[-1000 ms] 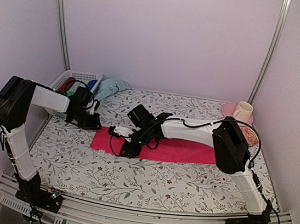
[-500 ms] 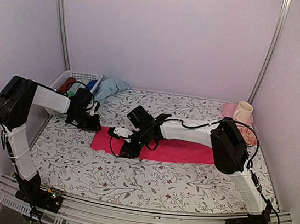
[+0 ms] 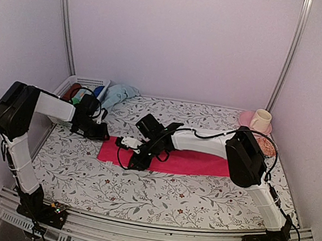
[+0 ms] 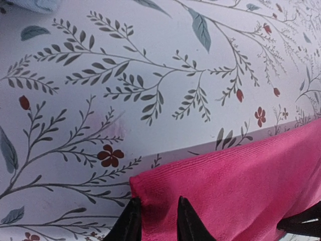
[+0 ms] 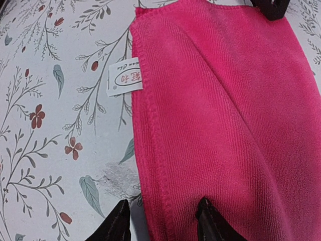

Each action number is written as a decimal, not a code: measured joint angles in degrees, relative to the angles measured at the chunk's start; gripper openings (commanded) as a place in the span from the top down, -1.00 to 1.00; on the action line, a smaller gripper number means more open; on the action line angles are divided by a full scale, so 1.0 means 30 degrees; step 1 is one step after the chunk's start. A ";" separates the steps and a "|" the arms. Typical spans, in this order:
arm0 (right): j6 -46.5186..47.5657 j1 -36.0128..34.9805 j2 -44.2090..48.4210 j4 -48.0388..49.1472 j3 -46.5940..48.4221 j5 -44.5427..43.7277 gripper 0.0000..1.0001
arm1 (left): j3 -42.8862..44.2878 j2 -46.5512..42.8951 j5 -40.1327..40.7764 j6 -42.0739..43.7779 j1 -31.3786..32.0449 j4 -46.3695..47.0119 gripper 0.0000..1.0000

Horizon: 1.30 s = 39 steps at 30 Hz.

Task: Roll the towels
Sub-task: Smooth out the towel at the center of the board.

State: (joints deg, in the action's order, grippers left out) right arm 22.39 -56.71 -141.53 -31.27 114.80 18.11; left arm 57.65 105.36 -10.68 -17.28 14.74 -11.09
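Pink towel (image 3: 191,162) lies flat and unrolled across mid-table (image 3: 157,194), long axis running left to right. Both grippers are down at its left end. The left gripper (image 4: 156,225) is at the far-left corner with a narrow gap between its jaws. One tip is at the short end's hem and the other is over the cloth. The terry between them looks flat, not bunched, and I cannot tell whether the tips touch it. The right gripper (image 5: 163,225), reaching across from the right, straddles the near long hem a little in from that end. Its jaws are wider apart, one finger (image 5: 116,226) over bare table and the other on the pink pile, with nothing held. A white tag (image 5: 124,79) sticks out from the same hem, just ahead of that gripper. The blue towel (image 3: 119,94) sits crumpled at the far-left corner of the table, just beside the basket (image 3: 89,81), well apart from both grippers.
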 measured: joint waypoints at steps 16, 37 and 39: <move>0.0328 -0.0117 -0.0080 0.0000 0.0109 -0.0291 0.08 | -0.0073 0.0000 -0.0291 0.0036 -0.0015 0.0233 1.00; 0.1049 -0.0430 -0.0277 0.0036 0.0357 -0.0867 0.11 | 0.1479 0.0000 0.1639 0.0342 -0.0007 -0.0736 0.93; 0.1064 -0.0437 -0.0277 0.0036 0.0357 -0.0867 0.10 | 0.1610 0.0007 0.1836 0.0430 0.0000 -0.1086 0.76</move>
State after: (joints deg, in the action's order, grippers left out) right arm 25.58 -58.02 -142.37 -31.16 115.87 15.51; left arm 62.48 105.38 -5.17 -15.99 14.74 -14.35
